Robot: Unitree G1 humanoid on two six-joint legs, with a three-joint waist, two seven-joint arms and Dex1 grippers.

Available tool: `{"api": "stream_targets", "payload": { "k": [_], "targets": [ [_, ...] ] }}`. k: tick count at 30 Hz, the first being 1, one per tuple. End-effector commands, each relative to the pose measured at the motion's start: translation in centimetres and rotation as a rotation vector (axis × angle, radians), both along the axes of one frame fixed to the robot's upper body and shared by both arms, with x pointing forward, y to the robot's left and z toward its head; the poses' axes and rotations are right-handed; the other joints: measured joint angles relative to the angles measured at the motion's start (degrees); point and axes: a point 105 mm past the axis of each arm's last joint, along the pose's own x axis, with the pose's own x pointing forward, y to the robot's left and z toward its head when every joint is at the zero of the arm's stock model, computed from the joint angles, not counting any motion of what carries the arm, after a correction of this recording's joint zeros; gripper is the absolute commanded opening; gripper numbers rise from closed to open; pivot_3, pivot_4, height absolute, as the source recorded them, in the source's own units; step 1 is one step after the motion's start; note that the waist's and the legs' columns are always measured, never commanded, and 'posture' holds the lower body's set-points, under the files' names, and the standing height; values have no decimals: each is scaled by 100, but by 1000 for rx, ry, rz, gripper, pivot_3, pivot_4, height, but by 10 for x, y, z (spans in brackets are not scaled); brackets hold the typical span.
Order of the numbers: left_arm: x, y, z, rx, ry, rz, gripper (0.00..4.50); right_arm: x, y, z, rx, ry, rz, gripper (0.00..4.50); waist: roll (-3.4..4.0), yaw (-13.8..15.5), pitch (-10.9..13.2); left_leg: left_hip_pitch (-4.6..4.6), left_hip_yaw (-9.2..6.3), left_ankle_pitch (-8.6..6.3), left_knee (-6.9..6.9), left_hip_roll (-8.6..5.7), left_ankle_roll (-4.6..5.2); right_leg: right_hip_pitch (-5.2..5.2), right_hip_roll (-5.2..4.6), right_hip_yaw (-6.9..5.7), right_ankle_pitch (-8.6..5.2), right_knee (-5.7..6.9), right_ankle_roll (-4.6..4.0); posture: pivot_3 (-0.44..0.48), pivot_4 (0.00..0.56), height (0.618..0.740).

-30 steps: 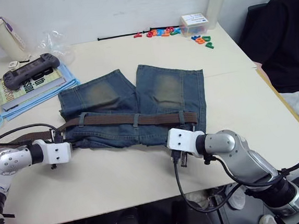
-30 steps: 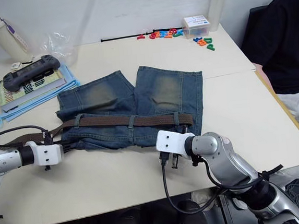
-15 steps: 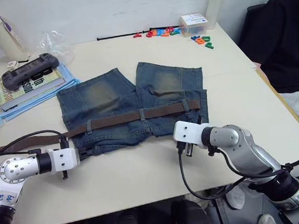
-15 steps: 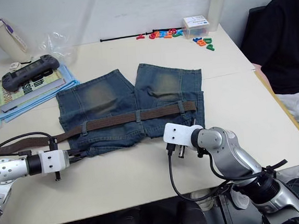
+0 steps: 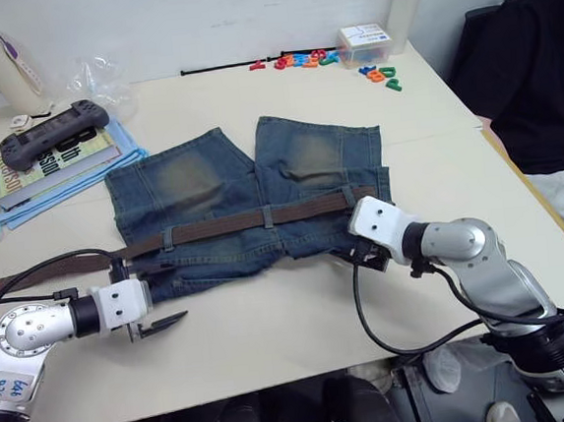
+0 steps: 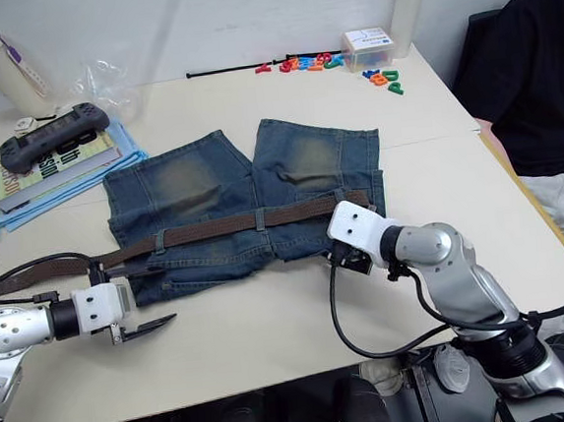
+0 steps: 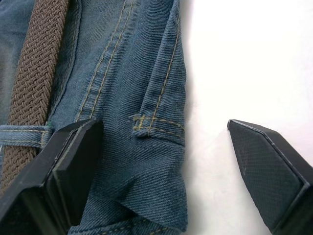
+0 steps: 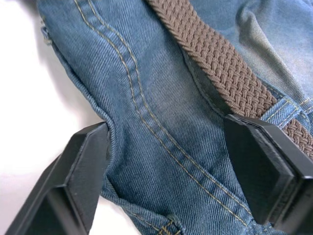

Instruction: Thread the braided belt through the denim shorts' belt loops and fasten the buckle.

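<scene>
Jaws of both grippers apart at denim shorts point(image 5: 246, 189) waistband; braided belt point(image 5: 243, 221) threaded.

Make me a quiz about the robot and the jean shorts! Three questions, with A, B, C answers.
1. Where does the dark-brown braided belt lie?
A. across the blue denim shorts
B. on the book
C. on the floor

2. What colour is the shorts' stitching?
A. red
B. yellowish
C. black

3. How is the left pincer?
A. shut on the belt
B. open
C. shut on a bottle

Answers: 1 A, the belt crosses the waistband. 2 B, yellowish seams show up close. 3 B, its fingers stand wide apart.
</scene>
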Motion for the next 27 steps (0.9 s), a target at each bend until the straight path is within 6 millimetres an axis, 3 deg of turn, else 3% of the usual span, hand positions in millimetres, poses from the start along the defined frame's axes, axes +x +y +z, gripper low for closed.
{"api": "stream_targets", "payload": {
  "k": [1,3,4,6,8,13,17,22,27],
  "targets": [
    [2,-7,24,-117,-22,25,4500,-6,10,20,35,-61,70,4014,18,-106,12,-14,-105,22,-13,-50,7,57,-25,-103,-4,-5,12,0,150,716],
    [6,-8,43,-226,-6,59,4500,-4,9,29,78,-59,63,4014,36,-139,30,-46,-336,128,-96,-182,22,123,-91,-279,-36,-8,66,0,150,716],
    [8,-7,51,-268,10,74,4500,-3,8,35,108,-54,63,4014,40,-80,53,-70,-397,160,-80,-204,-1,121,-88,-262,-49,-3,88,0,150,716],
    [13,0,64,-335,62,108,4500,0,5,51,194,-34,58,4014,50,65,72,-72,-390,176,-69,-200,-28,124,-92,-180,-56,-17,98,0,150,716],
    [23,8,76,-382,85,139,4500,6,-5,66,269,-9,46,4014,50,145,75,-70,-390,177,-63,-201,-29,125,-91,-175,-55,-19,96,0,150,716],
    [48,19,74,-431,213,170,4500,42,-47,79,327,72,-110,4014,50,202,75,-64,-376,168,-59,-211,-18,131,-82,-166,-53,-23,94,0,150,716],
    [69,18,70,-508,333,179,4500,69,-78,64,367,229,-289,4014,45,195,78,-66,-348,170,-61,-219,-13,124,-71,-153,-48,-4,102,0,150,716],
    [94,9,71,-615,467,182,4500,72,-79,47,425,428,-290,4014,35,180,84,-69,-315,177,-60,-223,-1,112,-70,-155,-42,-5,114,0,150,716],
    [108,-1,53,-590,570,211,4500,72,-70,32,425,541,-264,4014,27,104,89,-75,-277,175,-43,-226,13,90,-75,-130,-34,5,130,0,150,716]
  ]
}}
